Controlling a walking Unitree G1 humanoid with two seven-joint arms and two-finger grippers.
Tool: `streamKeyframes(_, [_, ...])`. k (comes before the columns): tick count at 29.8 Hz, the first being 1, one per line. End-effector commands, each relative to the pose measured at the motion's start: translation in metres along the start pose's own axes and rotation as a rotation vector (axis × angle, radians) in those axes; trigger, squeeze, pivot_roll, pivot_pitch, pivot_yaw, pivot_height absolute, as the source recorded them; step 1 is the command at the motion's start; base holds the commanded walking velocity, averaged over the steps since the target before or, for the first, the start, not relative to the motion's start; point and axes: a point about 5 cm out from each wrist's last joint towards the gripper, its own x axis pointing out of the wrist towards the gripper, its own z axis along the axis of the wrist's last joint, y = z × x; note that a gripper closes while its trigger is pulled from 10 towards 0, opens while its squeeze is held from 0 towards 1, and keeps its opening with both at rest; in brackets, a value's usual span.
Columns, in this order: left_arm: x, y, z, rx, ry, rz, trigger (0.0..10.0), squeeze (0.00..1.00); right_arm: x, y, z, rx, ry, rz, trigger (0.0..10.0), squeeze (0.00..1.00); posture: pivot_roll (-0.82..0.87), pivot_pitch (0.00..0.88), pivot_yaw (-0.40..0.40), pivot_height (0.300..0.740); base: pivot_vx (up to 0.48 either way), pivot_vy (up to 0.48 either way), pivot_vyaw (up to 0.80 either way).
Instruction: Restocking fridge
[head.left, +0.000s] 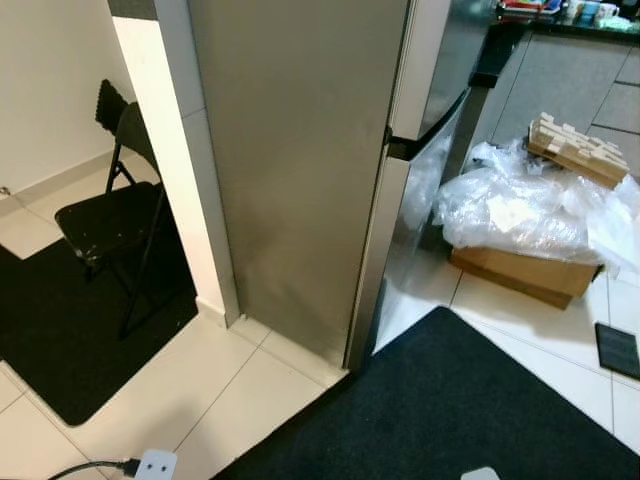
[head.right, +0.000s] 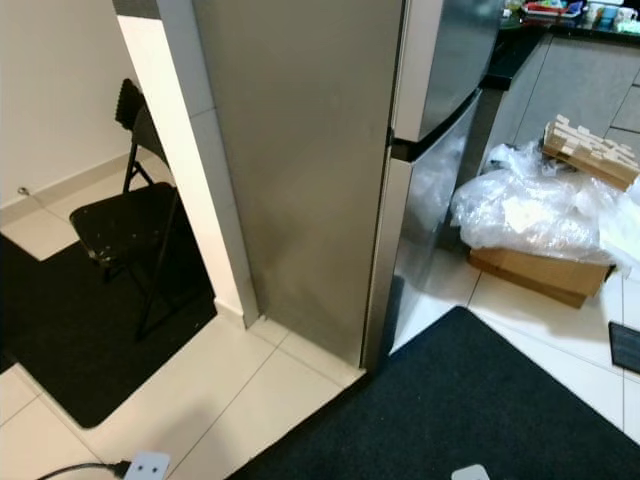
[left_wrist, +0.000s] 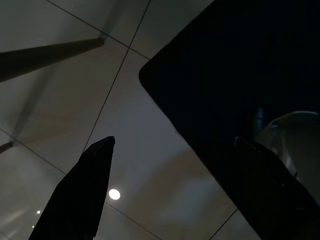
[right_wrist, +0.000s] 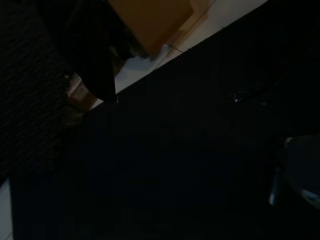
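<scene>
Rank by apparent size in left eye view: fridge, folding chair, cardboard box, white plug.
1. fridge, by far the largest.
2. chair.
3. box, though plastic wrap hides its top, so its real extent is unsure; close to the chair.
4. plug, smallest, despite sitting nearest the camera.

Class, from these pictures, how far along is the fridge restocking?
Barely begun. Done: nothing visible. In hand: nothing; the left gripper hangs open over floor tiles. Left: the fridge doors look shut, and the cardboard box under plastic wrap sits beside it on the floor.
</scene>
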Motion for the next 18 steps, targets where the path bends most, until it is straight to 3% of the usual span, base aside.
streamKeyframes(1, [0.0,0.0,-0.0009,-0.003,0.009,-0.002,10.0,0.0,0.0001,0.0025,0.0026,0.001,-0.011,0.011,10.0,0.0,0.05,0.0,-0.016,0.74,0.27,0.0,0.0])
streamKeyframes(15, [-0.0004,-0.0021,-0.0039,-0.01,0.015,-0.005,10.0,0.0,0.0,0.0031,0.0025,-0.002,-0.017,0.022,10.0,0.0,0.05,0.0,-0.019,0.74,0.291,0.0,0.0])
streamKeyframes(18, [-0.0003,-0.0028,-0.0037,-0.008,0.014,-0.008,10.0,0.0,0.0,0.0034,0.0017,0.002,-0.013,0.022,10.0,0.0,0.05,0.0,-0.019,0.74,0.292,0.0,-0.72])
